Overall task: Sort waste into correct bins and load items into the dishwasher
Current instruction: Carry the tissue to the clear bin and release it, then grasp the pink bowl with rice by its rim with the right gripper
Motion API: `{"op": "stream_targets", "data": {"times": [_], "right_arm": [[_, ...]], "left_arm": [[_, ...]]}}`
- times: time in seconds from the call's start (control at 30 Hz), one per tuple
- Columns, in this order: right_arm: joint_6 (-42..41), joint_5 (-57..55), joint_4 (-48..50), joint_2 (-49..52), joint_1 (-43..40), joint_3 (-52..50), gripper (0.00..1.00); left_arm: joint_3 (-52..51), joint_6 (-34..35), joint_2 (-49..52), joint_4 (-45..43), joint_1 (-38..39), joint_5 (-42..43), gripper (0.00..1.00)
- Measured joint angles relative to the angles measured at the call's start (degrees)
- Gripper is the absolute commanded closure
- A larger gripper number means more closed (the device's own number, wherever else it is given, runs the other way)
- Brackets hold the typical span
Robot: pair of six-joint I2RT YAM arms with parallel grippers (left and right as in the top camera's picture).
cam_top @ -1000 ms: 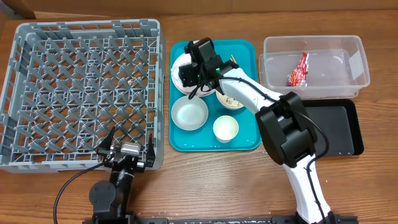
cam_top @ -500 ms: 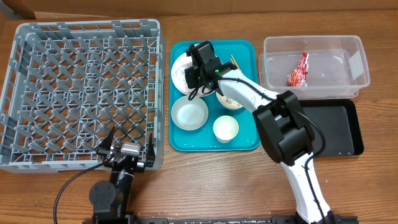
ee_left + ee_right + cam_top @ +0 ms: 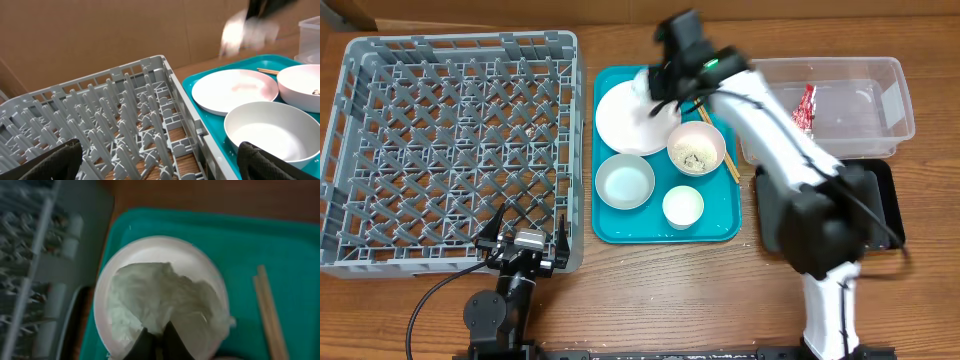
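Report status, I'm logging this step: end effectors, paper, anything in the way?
Right end effector shut on crumpled paper, held above plate. Left end effector open, beside dish rack. No obstruction seen.

Rack [image 3: 460, 42] left of serving tray [image 3: 630, 226], which carries plate [image 3: 623, 120], 2 bowls [image 3: 625, 182], cup [image 3: 682, 206]; tub [image 3: 906, 112] right, wrapper [image 3: 807, 108] inside.

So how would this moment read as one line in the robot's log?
right gripper: shut on crumpled paper, above plate | left gripper: open, by rack | wrapper: in clear tub
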State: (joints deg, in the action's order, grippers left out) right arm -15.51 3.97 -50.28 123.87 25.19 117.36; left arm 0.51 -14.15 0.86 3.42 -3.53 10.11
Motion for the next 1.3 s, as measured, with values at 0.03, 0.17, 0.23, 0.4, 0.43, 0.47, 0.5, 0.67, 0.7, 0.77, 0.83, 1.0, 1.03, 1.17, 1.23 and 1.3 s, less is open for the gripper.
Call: {"op": "stream_targets", "data": {"times": [0.03,0.17,0.23,0.4,0.43,0.47,0.5,0.67,0.7,0.77,0.83,1.0,1.03,1.17,1.23,1.3], "right_arm": [[-0.8,-0.1,-1.9,-2.9,-1.7,0.8,0.96],[-3.9,-0.4,-8.5,-9.7,-8.3,2.5,0.96],[-5.6,-0.5,-12.5,-11.2,-12.4,2.9,0.96],[-8.3,-1.4,-16.3,-10.0,-20.8,-0.3,0.96],[-8.7,-1.5,-16.5,-9.4,-21.9,-1.9,0.96],[-8.9,-1.5,-16.1,-9.0,-22.4,-3.2,0.96],[-9.0,-1.6,-15.3,-8.8,-22.7,-4.9,0.96],[-9.8,-1.6,-12.0,-7.6,-23.6,-11.9,0.28],[-9.8,-1.6,-11.9,-7.4,-23.7,-12.1,0.26],[-9.7,-1.4,-11.7,-7.4,-23.7,-12.0,0.25],[-9.6,-0.8,-12.6,-7.5,-23.8,-11.5,0.26],[-7.7,1.5,-15.2,-8.8,-23.2,-9.3,0.25],[-7.5,1.6,-15.5,-9.8,-22.7,-9.2,0.25],[-6.9,2.2,-17.8,-15.6,-18.0,-8.5,0.25],[-7.0,2.9,-20.0,-18.2,-14.2,-7.5,0.25],[-7.3,3.4,-21.9,-19.8,-10.4,-7.0,0.25]], "left_arm": [[0.0,0.0,0.0,0.0,0.0,0.0,0.00],[0.0,0.0,0.0,0.0,0.0,0.0,0.00],[0.0,0.0,0.0,0.0,0.0,0.0,0.00],[0.0,0.0,0.0,0.0,0.0,0.0,0.00],[0.0,0.0,0.0,0.0,0.0,0.0,0.00],[0.0,0.0,0.0,0.0,0.0,0.0,0.00],[0.0,0.0,0.0,0.0,0.0,0.0,0.00],[0.0,0.0,0.0,0.0,0.0,0.0,0.00],[0.0,0.0,0.0,0.0,0.0,0.0,0.00],[0.0,0.0,0.0,0.0,0.0,0.0,0.00],[0.0,0.0,0.0,0.0,0.0,0.0,0.00],[0.0,0.0,0.0,0.0,0.0,0.0,0.00],[0.0,0.0,0.0,0.0,0.0,0.0,0.00],[0.0,0.0,0.0,0.0,0.0,0.0,0.00],[0.0,0.0,0.0,0.0,0.0,0.0,0.00],[0.0,0.0,0.0,0.0,0.0,0.0,0.00]]}}
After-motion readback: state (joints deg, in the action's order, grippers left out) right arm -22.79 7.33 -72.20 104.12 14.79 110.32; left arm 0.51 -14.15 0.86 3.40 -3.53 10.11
